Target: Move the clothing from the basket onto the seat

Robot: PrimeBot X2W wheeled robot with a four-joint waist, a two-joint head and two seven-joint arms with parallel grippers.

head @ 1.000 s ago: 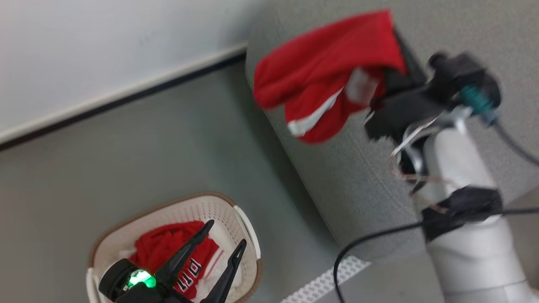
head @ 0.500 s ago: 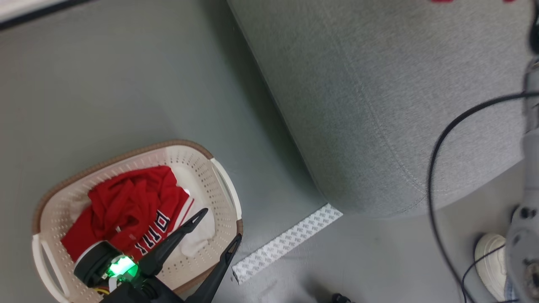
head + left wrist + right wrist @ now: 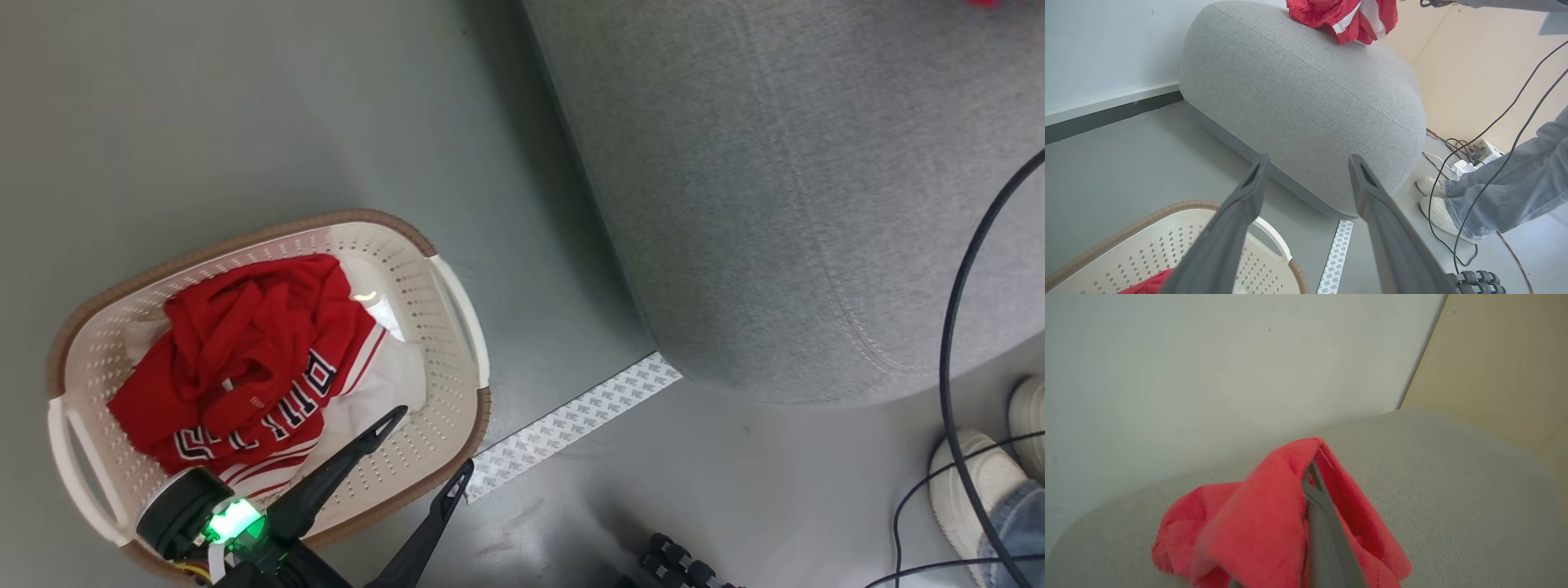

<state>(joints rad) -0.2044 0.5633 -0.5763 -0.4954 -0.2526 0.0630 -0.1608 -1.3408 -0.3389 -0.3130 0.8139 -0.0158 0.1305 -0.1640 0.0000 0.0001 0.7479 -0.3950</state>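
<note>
left jaws: wide apart with nothing between them. The two dark fingers (image 3: 343,474) (image 3: 1229,228) hang over the near right side of the basket. One tip is above the inside wall, the other is just past the rim over the floor.
left wrist: a green light (image 3: 233,521) is glowing on it.
right jaws: pressed together and clamped on the red garment (image 3: 1257,522). The fingers (image 3: 1323,526) show as one grey blade with the cloth tented over them.
red garment: red with white stripes, up on top of the sofa at its far end (image 3: 1343,16). Can't tell how much of it is actually resting there.
jersey (image 3: 245,351): crumpled in the basket, red and white with black-and-white block print, bunched toward the left side.
basket (image 3: 445,392): cream with holes and a brown rim, on the floor (image 3: 245,106), left of the sofa and apart from it.
sofa (image 3: 800,204): big, rounded, light grey, with a seam running along it.
tape strip (image 3: 571,425): white with print, flat on the floor between basket and sofa, one end touching the sofa's base.
person: pale shoes (image 3: 971,482) and jeans (image 3: 1515,183), standing right of the sofa.
cable (image 3: 955,327): black, looping across the right side.
</note>
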